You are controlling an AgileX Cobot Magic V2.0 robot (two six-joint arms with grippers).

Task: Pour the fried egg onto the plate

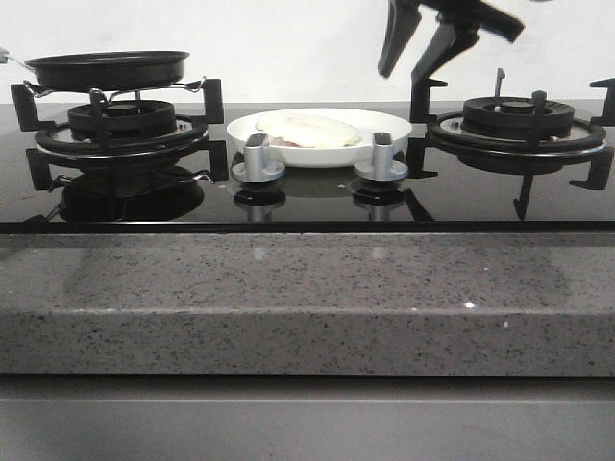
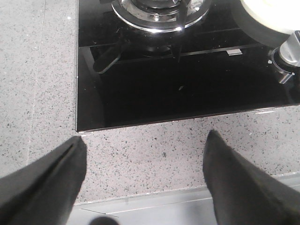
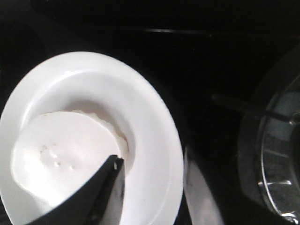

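The fried egg, a pale cream disc, lies flat in the white plate between the two burners. The right wrist view shows the egg covering one side of the plate. An empty black frying pan rests on the left burner. My right gripper hangs open above the plate's right edge, holding nothing; its wrist view shows the gripper with its jaws apart over the plate rim. My left gripper is open and empty above the stone counter, out of the front view.
The right burner with its black grate stands beside the plate. Two silver knobs sit in front of the plate on the glossy black hob. A speckled grey counter runs along the front.
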